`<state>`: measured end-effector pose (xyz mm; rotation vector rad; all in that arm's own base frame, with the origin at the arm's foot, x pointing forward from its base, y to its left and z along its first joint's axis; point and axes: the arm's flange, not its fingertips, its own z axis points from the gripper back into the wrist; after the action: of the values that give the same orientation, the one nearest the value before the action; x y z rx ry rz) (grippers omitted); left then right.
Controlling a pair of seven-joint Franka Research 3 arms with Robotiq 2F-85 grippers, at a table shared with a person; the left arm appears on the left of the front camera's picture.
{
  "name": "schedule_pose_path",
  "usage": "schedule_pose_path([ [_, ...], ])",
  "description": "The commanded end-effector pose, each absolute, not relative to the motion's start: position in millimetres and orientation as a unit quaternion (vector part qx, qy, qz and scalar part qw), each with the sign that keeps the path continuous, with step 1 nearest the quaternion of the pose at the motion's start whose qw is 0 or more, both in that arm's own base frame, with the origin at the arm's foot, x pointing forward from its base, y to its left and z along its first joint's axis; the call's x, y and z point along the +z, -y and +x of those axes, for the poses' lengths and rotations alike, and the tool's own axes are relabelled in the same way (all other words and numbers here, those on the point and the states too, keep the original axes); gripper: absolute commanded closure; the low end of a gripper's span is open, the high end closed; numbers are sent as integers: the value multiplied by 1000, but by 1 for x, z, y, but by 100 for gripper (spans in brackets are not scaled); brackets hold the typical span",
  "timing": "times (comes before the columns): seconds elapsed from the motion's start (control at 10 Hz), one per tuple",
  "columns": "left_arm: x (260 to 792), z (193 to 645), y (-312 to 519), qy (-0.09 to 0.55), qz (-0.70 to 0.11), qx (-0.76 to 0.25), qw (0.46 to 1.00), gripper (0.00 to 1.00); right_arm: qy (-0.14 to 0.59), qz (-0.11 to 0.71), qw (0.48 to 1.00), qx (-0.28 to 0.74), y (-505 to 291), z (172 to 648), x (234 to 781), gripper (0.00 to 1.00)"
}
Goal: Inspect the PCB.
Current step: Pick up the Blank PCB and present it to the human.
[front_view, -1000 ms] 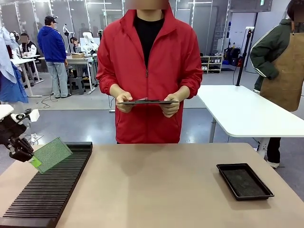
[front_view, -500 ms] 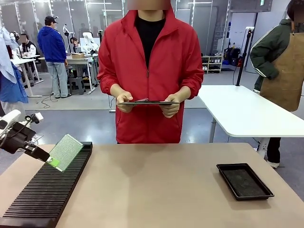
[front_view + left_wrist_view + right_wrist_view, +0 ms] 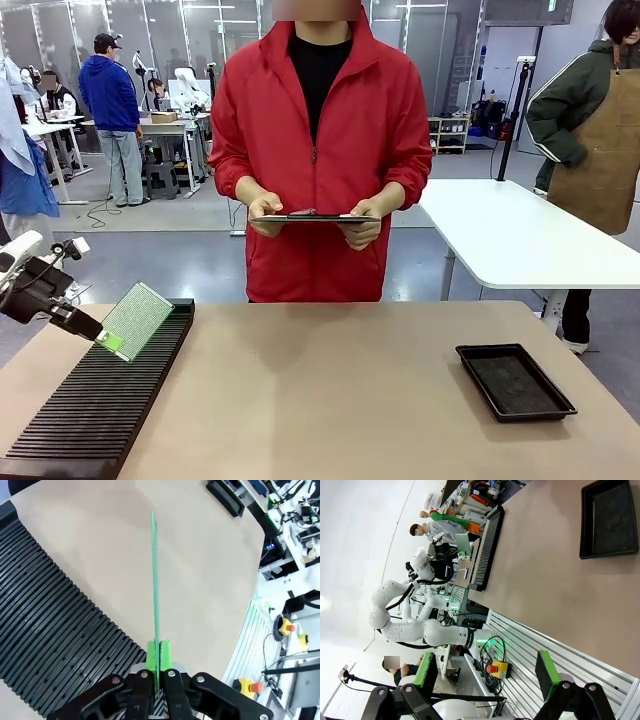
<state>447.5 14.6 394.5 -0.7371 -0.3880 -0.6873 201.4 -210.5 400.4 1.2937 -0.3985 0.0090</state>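
Note:
The PCB (image 3: 138,318), a thin green board with a pale dotted face, hangs tilted above the far end of the black slotted rack (image 3: 100,400). My left gripper (image 3: 100,337) is shut on the board's lower left corner. In the left wrist view the PCB (image 3: 154,580) shows edge-on, rising straight up from between the green pads of my left gripper (image 3: 159,652), with the rack (image 3: 50,630) to its left. My right gripper (image 3: 485,672) stands open, off the table's side, with nothing between its fingers.
A person in a red jacket stands at the far side holding a dark tablet (image 3: 313,216) in both hands. A shallow black tray (image 3: 515,382) lies at the table's right. The bare tabletop (image 3: 330,390) spreads between rack and tray.
My left gripper has carried the PCB to the right, to above the rack's far end. Over the last half second it has barely moved. The person stays put.

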Motion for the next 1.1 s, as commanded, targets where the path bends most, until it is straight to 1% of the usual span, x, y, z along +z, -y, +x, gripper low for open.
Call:
schedule_pose_path([
  [0.0,409,470,-14,194,-437,-241,844,97,189,600,777,6,211,200,402,0],
  [0.1,418,494,-14,142,-538,-190,809,97,189,600,777,6,211,200,402,0],
  [0.2,420,520,-15,109,-580,-128,797,97,189,600,777,6,211,200,402,0],
  [0.3,416,537,-15,89,-612,-92,781,97,189,600,777,6,211,200,402,0],
  [0.4,410,550,-11,33,-647,-62,759,97,189,600,777,6,211,200,402,0],
  [0.6,392,577,-1,-25,-673,14,739,97,189,600,777,6,211,200,402,0],
  [0.7,384,585,6,-32,-675,37,736,97,189,600,777,6,211,200,402,0],
  [0.8,378,592,13,-26,-675,52,735,97,189,600,777,6,211,200,402,0],
  [0.9,374,599,21,-27,-691,52,721,97,189,600,777,6,211,200,402,0],
  [1.0,369,610,25,-6,-693,57,718,97,189,600,777,6,211,200,402,0],
])
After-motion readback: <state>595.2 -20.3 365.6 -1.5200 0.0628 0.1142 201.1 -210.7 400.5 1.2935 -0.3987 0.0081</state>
